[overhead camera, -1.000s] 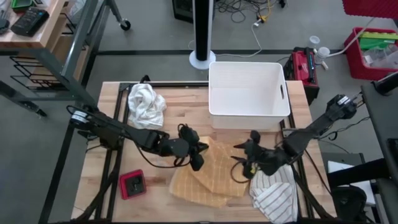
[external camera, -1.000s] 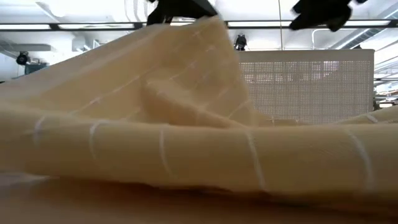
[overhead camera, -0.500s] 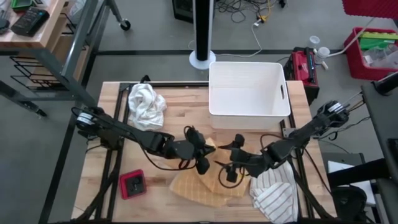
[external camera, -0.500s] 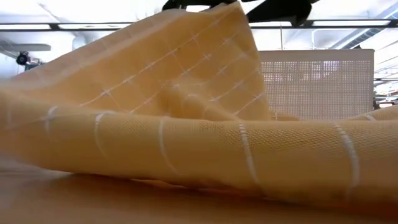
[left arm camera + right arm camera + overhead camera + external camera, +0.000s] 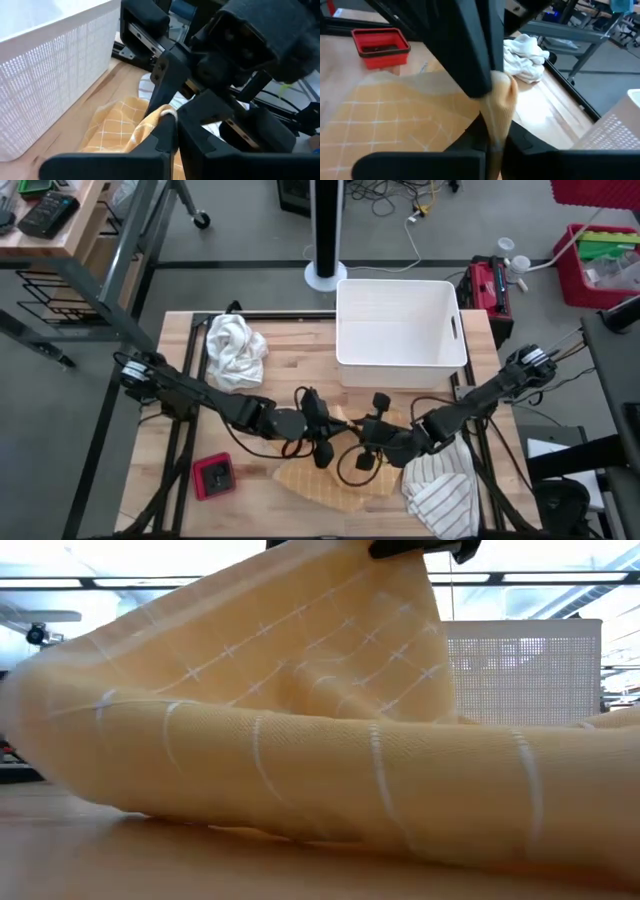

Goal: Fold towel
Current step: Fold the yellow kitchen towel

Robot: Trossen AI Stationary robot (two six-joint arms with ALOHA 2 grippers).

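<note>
The yellow cotton towel with thin white check lines (image 5: 335, 475) lay on the near middle of the pale wooden table (image 5: 290, 360), one part lifted off the boards. The left hand (image 5: 322, 442) was clenched on a raised fold of that towel, and in its own wrist view the yellow edge (image 5: 150, 125) showed pinched between its dark fingers. The right hand (image 5: 366, 452), just to the right of the left one, was likewise clenched on the towel, whose bunched edge (image 5: 501, 97) stood between its fingers. In the low view the cloth (image 5: 300, 750) rose as a broad hump, peaking where the dark hands met it at the top.

A white rectangular plastic bin (image 5: 400, 330) stood on the far side of the table. A crumpled white cloth (image 5: 235, 345) lay at the far left, a small red tray (image 5: 212, 475) at the near left, and a white towel with dark stripes (image 5: 440, 495) at the near right, touching the yellow one.
</note>
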